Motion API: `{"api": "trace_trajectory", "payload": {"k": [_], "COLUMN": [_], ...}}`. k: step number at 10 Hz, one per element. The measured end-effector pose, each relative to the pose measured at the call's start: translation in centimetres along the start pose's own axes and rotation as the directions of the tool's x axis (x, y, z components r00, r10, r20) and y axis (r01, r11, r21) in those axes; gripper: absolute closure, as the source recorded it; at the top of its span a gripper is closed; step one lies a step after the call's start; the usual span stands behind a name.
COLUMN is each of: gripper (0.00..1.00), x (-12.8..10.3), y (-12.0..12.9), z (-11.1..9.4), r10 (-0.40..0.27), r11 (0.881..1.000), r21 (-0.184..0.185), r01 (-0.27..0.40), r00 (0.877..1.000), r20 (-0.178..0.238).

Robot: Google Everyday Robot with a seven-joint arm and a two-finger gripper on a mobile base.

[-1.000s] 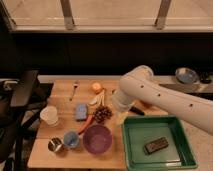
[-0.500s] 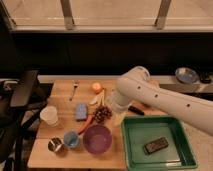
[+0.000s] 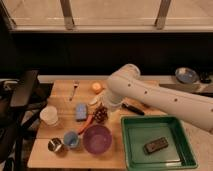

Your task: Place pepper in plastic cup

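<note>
Wooden table [image 3: 62, 95] holds the pepper [image 3: 86, 122] near the plastic cup [image 3: 71, 139]. Gripper [image 3: 102, 105] hovers well above it, spread and empty; next it should grasp the pepper.

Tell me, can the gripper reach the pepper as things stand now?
Probably yes. The gripper hangs well above the pepper, which lies uncovered between the blue sponge and the purple bowl; only the brown cluster crowds it.

I'm counting three cups: plastic cup [image 3: 71, 139], metal cup [image 3: 55, 145], whitish tumbler [image 3: 49, 115]. Two bowls are showing: purple bowl [image 3: 97, 138] and grey bowl [image 3: 186, 75]. Sitting singly are pepper [image 3: 86, 122], orange [image 3: 96, 87], fork [image 3: 74, 89], blue sponge [image 3: 81, 111], green tray [image 3: 129, 150] and one gripper [image 3: 104, 104], hanging over mid-table [image 3: 60, 100].
</note>
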Motion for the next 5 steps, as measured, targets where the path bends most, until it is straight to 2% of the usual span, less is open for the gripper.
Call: {"api": "trace_trajectory", "payload": {"k": [2,3,4,5], "gripper": [0.28,0.28,0.28,0.28], "x": [-3.2,-4.5,-5.8,-6.4], "y": [-2.6,-3.8,-5.0,-5.7], "z": [1.2,1.7,2.5,3.0], "r10": [-0.114,-0.2,-0.32,-0.389], "r11": [0.993,0.98,0.947,0.92], "r21": [0.005,0.027,0.064,0.084], "r01": [0.114,0.2,0.316,0.382], "r00": [0.993,0.979,0.945,0.916], "r20": [0.013,0.035,0.072,0.096]}}
